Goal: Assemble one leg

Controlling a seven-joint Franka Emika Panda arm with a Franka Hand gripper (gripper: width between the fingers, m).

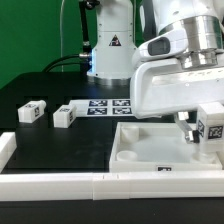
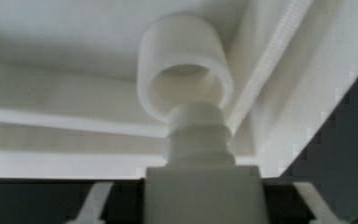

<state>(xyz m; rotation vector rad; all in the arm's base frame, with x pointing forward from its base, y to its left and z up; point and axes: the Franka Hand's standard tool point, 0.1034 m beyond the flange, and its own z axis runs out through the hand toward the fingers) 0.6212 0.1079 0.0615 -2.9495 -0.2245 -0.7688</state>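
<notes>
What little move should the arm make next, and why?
Probably ease the leg down into the white panel's corner: in the wrist view it sits in line with the end effector, its round tip pointing at that corner. Whether it already touches is unclear.

Counted three legs: a first leg (image 1: 35, 112) and a second leg (image 1: 65, 116) lying on the black worktop (image 1: 40, 138), a third leg (image 1: 213, 125) raised at the exterior view's right. Counted one large white panel (image 1: 150, 147), one marker board (image 1: 110, 107) with four tags (image 1: 98, 103), and one robot arm (image 1: 170, 60). Made out just the third leg and the panel in the wrist view.
</notes>
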